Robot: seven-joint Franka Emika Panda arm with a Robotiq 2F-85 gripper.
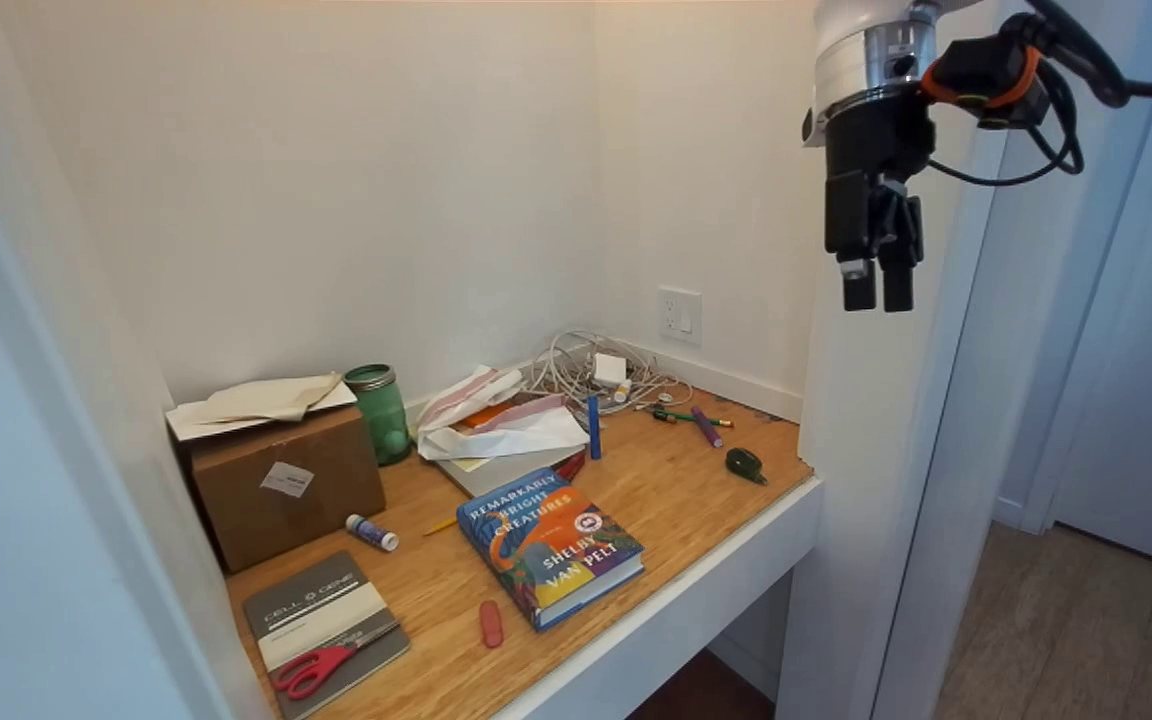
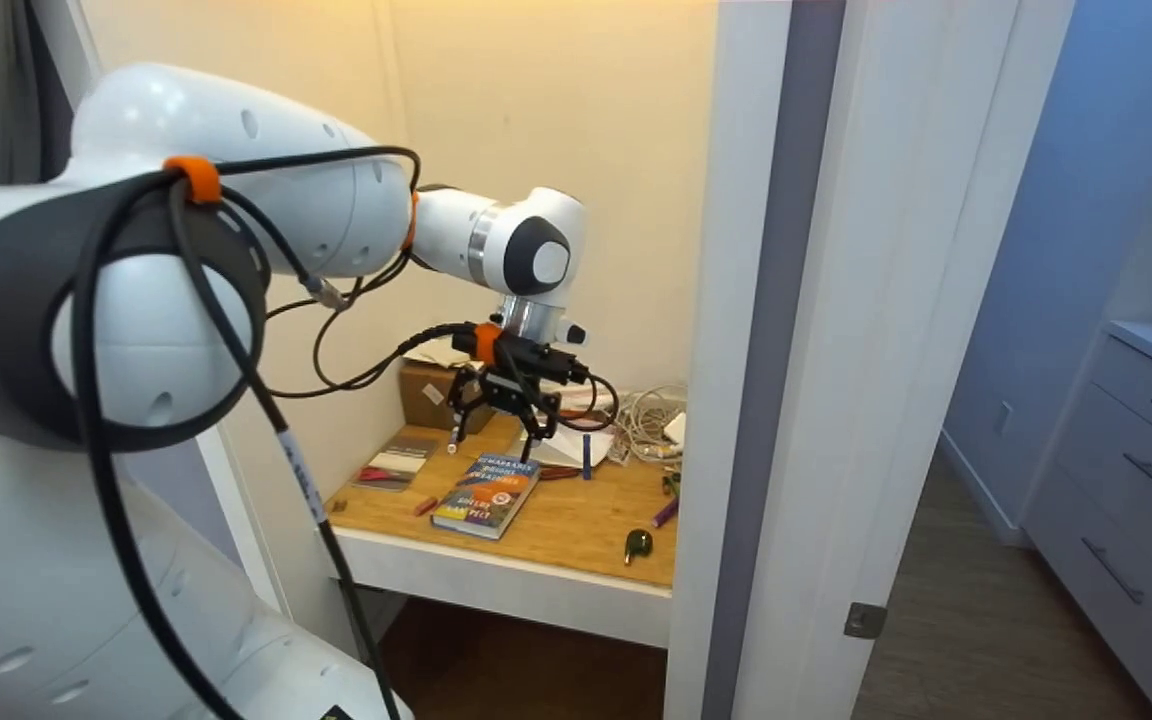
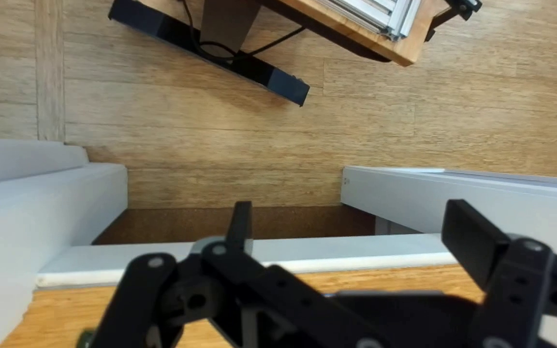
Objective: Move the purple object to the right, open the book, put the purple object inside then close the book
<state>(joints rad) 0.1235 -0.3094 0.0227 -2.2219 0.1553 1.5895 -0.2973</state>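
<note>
The white arm point(image 2: 306, 200) reaches toward the desk point(image 1: 656, 490), its gripper point(image 3: 351, 222) hanging high by the front edge, fingers spread wide and nothing between them. On the wood lies the book point(image 1: 551, 545), closed and face up; the purple marker point(image 1: 706, 427) lies well apart from it, toward the right end — so far right that I cannot tell whether that first shift is done or due. Either way, this looks like an early step. The next move probably calls for coming down to pinch the marker, or else working a fingertip under the cover's edge (no easy thing for such blunt tips). Around them are a cardboard box point(image 1: 336, 490) at the left and a heap of white cables point(image 1: 568, 378) in the back corner. A grey notebook point(image 1: 316, 615) with red scissors point(image 1: 336, 655) on it lies out of the likely path. A blue marker point(image 1: 594, 428) stands upright near the book's far end and might topple if brushed. A dark green gadget point(image 1: 744, 465) sits near the purple marker, and a green pencil point(image 1: 678, 416) touches or nearly touches it — it may come along in the grasp.
</note>
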